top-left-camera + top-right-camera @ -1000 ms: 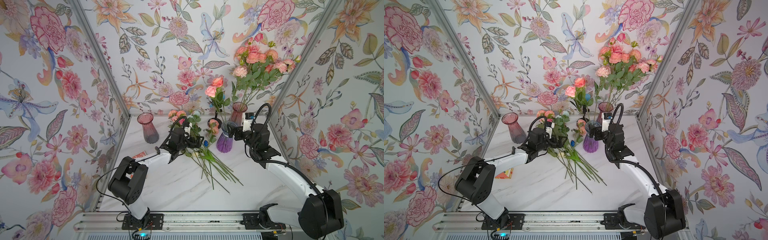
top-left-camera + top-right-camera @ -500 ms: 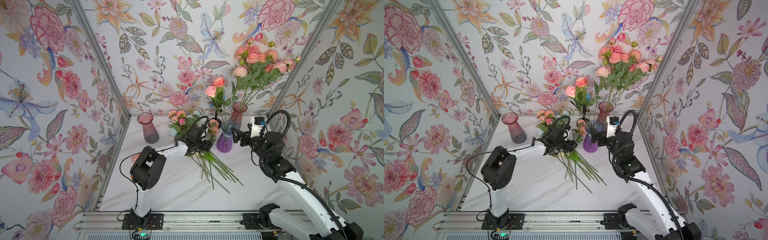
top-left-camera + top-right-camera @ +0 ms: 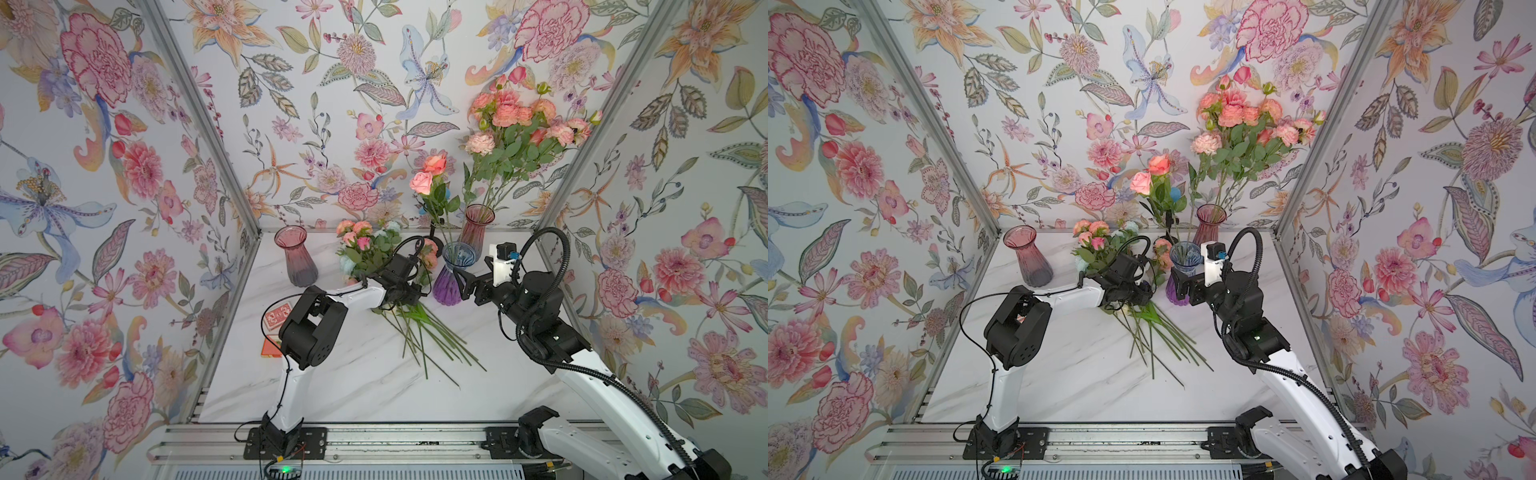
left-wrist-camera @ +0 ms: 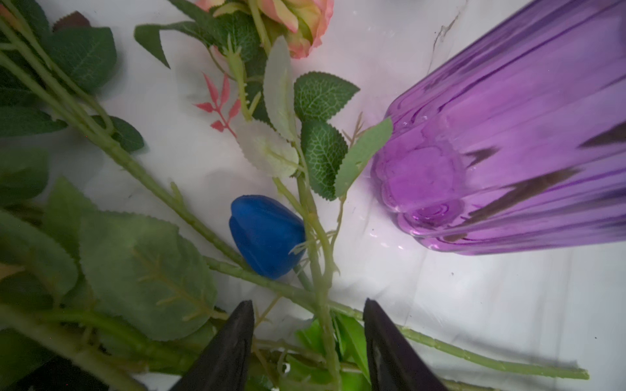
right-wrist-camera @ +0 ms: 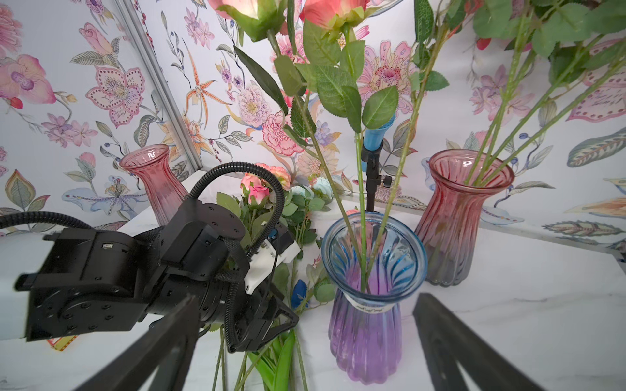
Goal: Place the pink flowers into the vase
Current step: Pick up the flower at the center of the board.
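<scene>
A bundle of pink flowers [image 3: 365,249] lies on the marble table, with its green stems [image 3: 424,336] fanning toward the front. My left gripper [image 3: 419,291] is low over those stems, just left of the purple vase with a blue rim [image 3: 451,282]. In the left wrist view its fingers [image 4: 308,325] stand apart on either side of a stem [image 4: 320,301] without touching it. Two pink roses [image 3: 428,174] stand in the purple vase. My right gripper [image 3: 463,284] is wide open at the vase's right side, and in the right wrist view its fingers [image 5: 306,304] frame the vase [image 5: 367,331].
A red vase [image 3: 478,226] full of pink blooms stands at the back right. An empty pink vase [image 3: 296,262] stands at the back left. A blue tulip [image 4: 266,237] lies among the stems. A red card box [image 3: 277,318] lies by the left wall. A black stand [image 5: 372,176] rises behind the purple vase.
My left arm has reached right along the bundle to beside the purple vase, and its jaws have narrowed around the stems. My right gripper has risen a little beside the vase, still wide.
</scene>
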`<state>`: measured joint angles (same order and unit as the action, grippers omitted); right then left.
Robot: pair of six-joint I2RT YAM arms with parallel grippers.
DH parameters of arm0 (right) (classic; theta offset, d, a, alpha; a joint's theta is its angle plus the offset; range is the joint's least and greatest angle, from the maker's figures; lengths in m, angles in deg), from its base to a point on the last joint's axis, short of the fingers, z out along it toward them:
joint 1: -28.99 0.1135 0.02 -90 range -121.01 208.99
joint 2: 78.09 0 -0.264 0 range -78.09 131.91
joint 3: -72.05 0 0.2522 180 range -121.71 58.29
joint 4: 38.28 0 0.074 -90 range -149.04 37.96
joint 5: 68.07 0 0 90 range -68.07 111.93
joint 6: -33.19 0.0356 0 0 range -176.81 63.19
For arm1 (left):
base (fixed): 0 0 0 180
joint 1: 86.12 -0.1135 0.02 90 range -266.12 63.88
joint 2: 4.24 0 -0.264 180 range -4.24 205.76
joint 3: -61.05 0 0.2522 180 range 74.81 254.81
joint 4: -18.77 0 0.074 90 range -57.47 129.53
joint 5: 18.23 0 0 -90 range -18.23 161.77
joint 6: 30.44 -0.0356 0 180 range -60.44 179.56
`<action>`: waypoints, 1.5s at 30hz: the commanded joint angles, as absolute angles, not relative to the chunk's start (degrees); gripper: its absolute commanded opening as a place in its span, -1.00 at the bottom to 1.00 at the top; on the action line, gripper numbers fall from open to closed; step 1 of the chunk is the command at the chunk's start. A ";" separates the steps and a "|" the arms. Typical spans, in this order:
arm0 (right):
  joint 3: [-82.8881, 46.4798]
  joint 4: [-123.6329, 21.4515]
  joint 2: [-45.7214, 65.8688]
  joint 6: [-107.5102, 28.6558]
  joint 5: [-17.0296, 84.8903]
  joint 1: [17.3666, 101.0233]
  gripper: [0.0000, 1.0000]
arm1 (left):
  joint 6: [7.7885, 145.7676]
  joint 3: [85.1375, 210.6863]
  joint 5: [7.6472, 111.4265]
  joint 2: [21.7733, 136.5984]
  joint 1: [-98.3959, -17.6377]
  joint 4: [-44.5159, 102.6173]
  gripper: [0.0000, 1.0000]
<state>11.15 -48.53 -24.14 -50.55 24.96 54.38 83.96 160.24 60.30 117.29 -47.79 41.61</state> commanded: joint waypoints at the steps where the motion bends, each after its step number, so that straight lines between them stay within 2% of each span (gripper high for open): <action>1: 12.13 -48.30 -24.48 -51.57 25.27 54.55 0.99 | 83.46 162.47 61.06 118.82 -47.18 42.66 -0.01; 13: 12.19 -48.09 -23.98 -51.54 25.49 54.31 0.99 | 83.29 165.04 60.29 122.31 -46.82 42.47 -0.25; 25: 12.01 -47.72 -22.43 -51.36 26.19 53.84 0.99 | 83.32 165.09 59.73 122.63 -46.72 41.15 -0.66; 30: 12.13 -47.48 -22.54 -51.09 26.44 53.51 0.99 | 83.29 165.20 59.70 122.85 -46.78 41.19 -0.90; 34: 12.31 -47.41 -22.54 -50.84 26.65 53.36 0.99 | 83.21 165.25 59.54 122.20 -46.73 40.99 -0.99; 45: 12.01 -48.13 -23.18 -50.51 27.04 53.51 0.99 | 88.23 164.24 54.49 116.59 -48.73 37.15 -1.00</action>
